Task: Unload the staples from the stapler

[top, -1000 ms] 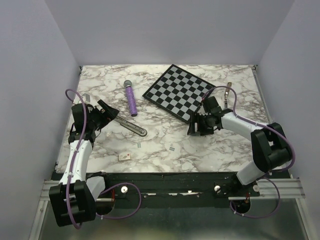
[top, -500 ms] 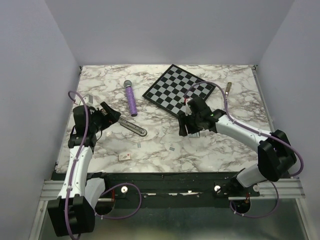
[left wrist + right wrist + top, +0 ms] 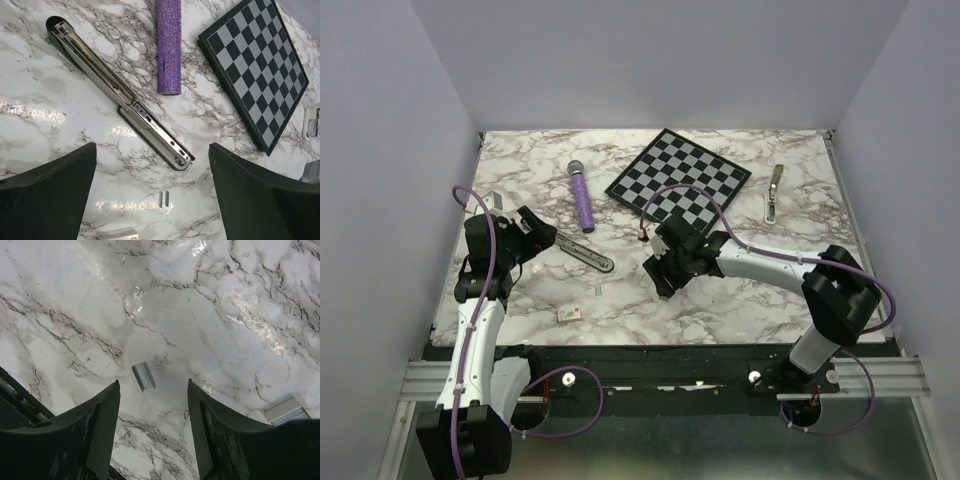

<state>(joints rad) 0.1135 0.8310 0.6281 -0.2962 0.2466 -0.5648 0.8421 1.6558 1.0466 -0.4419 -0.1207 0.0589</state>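
Observation:
The stapler (image 3: 582, 252) lies swung open flat on the marble, left of centre, and runs diagonally in the left wrist view as a black-and-silver stapler (image 3: 120, 95). My left gripper (image 3: 535, 228) hovers over its near end, open and empty, its gripper (image 3: 151, 150) gap wide. A short strip of staples (image 3: 164, 198) lies loose just past the stapler's tip. My right gripper (image 3: 660, 275) hangs low over the table's middle, open and holding nothing. Another strip of staples (image 3: 143, 376) lies on the marble just ahead of the right gripper (image 3: 154, 385).
A purple glittery cylinder (image 3: 582, 200) lies behind the stapler. A chessboard (image 3: 680, 180) sits at the back centre, and a pale metal bar (image 3: 775, 192) at the back right. A small white box (image 3: 568, 313) rests near the front edge.
My right arm has swept left from the chessboard's near corner to the table's middle, its jaws narrowing somewhat. The left gripper has barely shifted over the stapler.

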